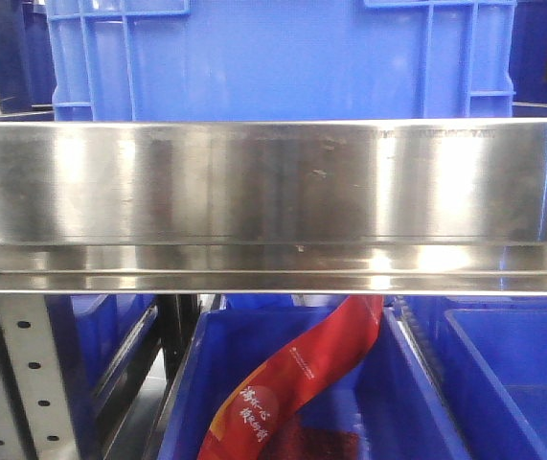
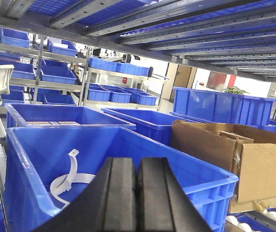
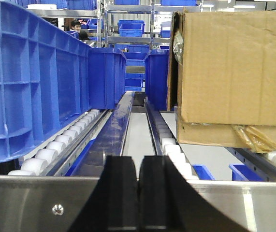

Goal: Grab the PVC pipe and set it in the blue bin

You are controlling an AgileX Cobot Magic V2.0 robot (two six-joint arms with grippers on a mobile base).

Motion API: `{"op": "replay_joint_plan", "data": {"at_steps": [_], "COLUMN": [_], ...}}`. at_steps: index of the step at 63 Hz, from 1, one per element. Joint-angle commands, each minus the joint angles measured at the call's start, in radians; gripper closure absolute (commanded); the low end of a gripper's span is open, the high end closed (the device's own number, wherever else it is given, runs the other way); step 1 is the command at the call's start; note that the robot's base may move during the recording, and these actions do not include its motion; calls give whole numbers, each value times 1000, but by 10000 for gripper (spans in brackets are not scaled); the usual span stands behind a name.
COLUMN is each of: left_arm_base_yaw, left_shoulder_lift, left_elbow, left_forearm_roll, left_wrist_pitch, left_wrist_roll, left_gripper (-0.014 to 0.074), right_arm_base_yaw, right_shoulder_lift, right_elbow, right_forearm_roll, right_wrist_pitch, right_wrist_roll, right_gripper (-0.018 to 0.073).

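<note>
shelving of steel rails (image 1: 273,182) and blue bins (image 2: 104,145) surrounds both grippers (image 2: 137,193) (image 3: 138,193), jaws pressed together, empty.

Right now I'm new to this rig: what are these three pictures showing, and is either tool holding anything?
Three cameras. The front view faces a steel shelf rail, with a blue crate above and a bin holding a red package below. The left wrist view looks over the shut left tool into a blue bin containing white curved plastic pieces; a cardboard box stands to its right. The right wrist view looks over the shut right tool along a roller lane. Neither tool holds anything.
</note>
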Motion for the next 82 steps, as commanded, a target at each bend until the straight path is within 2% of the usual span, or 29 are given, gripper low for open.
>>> {"op": "replay_joint_plan", "data": {"at_steps": [1,25,36,43,59,65,74,82], "left_arm_base_yaw": [-6,-6,18,81,331,395,448,454], "left_shoulder_lift": [-2,-2,-42,-113,-363,-444,-569,-645], "left_elbow": [-1,-1,76,190,511,607,725,773], "left_forearm_roll": [-3,-3,30,32,66,71,71,66], "left_wrist_pitch": [-19,-19,-19,-19,-19,-19,-19,-19], "left_wrist_roll": [1,1,1,1,1,1,1,1], "left_gripper": [708,708,708,708,708,708,708,708], "right_arm_base_yaw": [-1,-1,-1,-1,-1,-1,-1,-1], "right_shoulder_lift": [-4,-4,-4,-4,-4,-4,-4,-4], "right_elbow": [2,2,2,2,2,2,2,2], "right_forearm_roll": [-8,-8,-8,-8,-8,-8,-8,-8], "right_wrist_pitch": [-14,-14,-14,-14,-14,-14,-14,-14], "right_wrist_roll": [-5,-5,-5,-5,-5,-5,-5,-5], "right_gripper": [727,727,727,727,727,727,727,727]}}
